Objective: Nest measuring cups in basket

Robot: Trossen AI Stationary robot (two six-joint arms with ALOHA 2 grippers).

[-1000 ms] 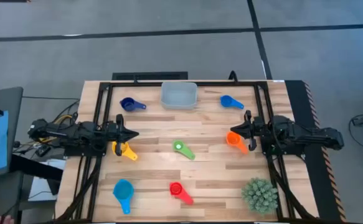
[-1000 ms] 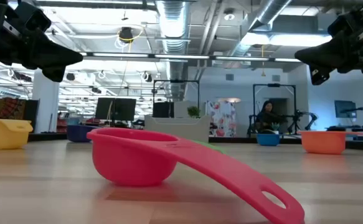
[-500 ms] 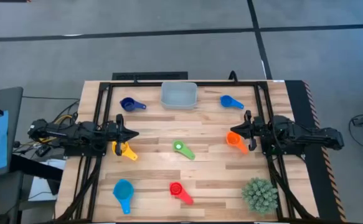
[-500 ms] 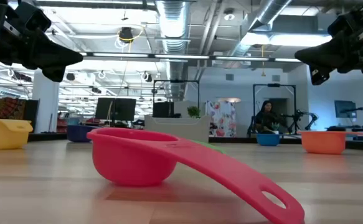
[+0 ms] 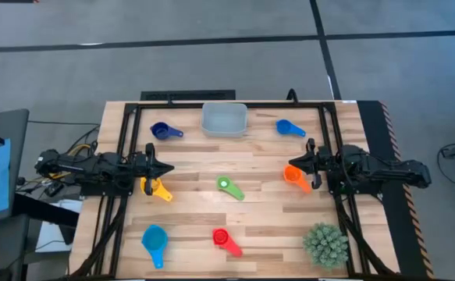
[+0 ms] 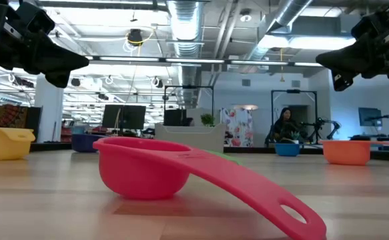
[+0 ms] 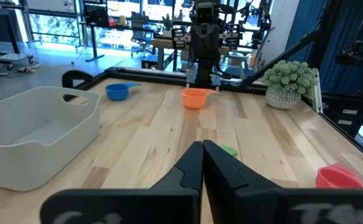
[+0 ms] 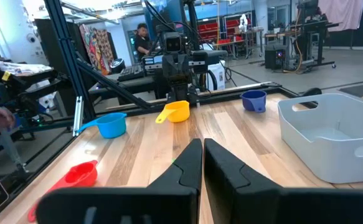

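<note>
Left gripper (image 5: 167,167) sits at the left-middle of the high view, fingers pressed together, holding nothing, tip high over the table, well clear of the yellow cup (image 5: 158,188). Right gripper (image 5: 289,166) is at right-middle, fingers also pressed together and holding nothing, tip well above the orange cup (image 5: 295,176), not touching it.

Basket (image 5: 225,119) is at top centre of the table (image 5: 258,156), nothing in it. Dark blue cup (image 5: 162,131) is left of the basket, blue cup (image 5: 287,127) to its right. Green cup (image 5: 228,186) is at centre. Light blue cup (image 5: 154,239) is lower left, red cup (image 5: 223,239) lower centre. Spiky green plant (image 5: 325,244) is in the lower right corner. All cups lie well apart, none nested.

In the low view the red cup fills the foreground, handle toward the lower right. A person (image 6: 286,125) sits in the room behind.
</note>
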